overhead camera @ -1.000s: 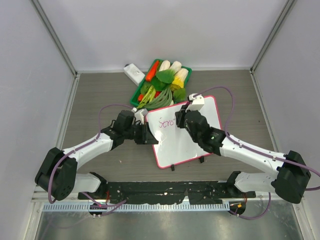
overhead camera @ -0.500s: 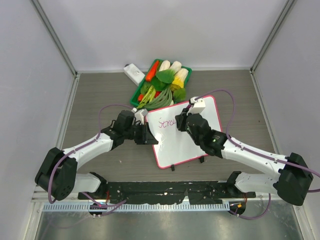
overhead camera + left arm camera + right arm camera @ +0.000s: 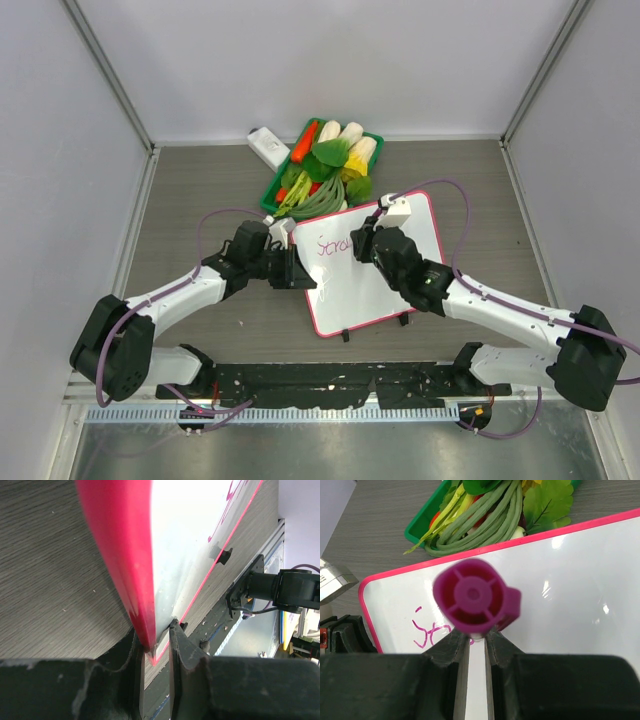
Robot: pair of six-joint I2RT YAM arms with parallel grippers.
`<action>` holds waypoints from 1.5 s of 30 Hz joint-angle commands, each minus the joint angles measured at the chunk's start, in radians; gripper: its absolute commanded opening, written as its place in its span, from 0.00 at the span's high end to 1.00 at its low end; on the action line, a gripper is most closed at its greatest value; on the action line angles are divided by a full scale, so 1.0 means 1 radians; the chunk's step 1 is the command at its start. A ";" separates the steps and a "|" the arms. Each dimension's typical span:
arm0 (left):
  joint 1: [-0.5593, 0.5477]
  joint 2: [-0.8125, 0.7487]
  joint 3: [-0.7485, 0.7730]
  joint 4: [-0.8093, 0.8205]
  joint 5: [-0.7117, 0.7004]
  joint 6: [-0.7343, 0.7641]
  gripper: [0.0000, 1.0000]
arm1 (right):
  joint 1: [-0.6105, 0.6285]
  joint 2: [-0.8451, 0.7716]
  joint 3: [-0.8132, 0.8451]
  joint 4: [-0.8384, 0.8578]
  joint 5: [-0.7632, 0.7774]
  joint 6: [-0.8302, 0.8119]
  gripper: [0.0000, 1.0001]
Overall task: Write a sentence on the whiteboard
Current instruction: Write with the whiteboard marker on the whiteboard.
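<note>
While the overhead camera looks straight down, the whiteboard (image 3: pixel 375 285) sits skewed on the grey table (image 3: pixel 200 190), its far edge near the green vegetable basket (image 3: pixel 283 168), and a small white block (image 3: pixel 268 147) lies just beside the basket's far left corner. Left gripper (image 3: pixel 297 268) is at the board's left edge, right gripper (image 3: pixel 362 240) is over the upper part of the board. The sentence (image 3: pixel 331 247) shows as a few thin magenta letters near the top left corner, reading something like "Stro". Over to the left wrist camera: the jaws are nearly together, pinched on the board's pink-red rim, one finger on each face, and that edge is tipped up off the wood-grain tabletop. The white face runs away towards the arm bases. Now the right wrist camera: the fingers are closed tight on a magenta marker (image 3: pixel 472 596), seen end on, its butt facing the lens and its tip hidden behind the barrel, so contact with the board cannot be told. Magenta strokes show just left of the barrel. Long green beans (image 3: pixel 485 525) and leafy greens (image 3: pixel 547 502) fill the basket beyond the rim.
</note>
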 commanded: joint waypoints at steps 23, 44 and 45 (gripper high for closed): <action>-0.026 0.015 -0.011 -0.104 -0.152 0.097 1.00 | -0.009 0.023 0.074 0.033 0.136 -0.053 0.99; -0.026 0.022 -0.001 -0.109 -0.144 0.098 1.00 | -0.012 0.003 0.000 -0.036 0.044 -0.007 0.98; -0.026 0.022 -0.001 -0.110 -0.146 0.097 1.00 | -0.012 0.002 -0.004 -0.042 0.041 -0.004 0.99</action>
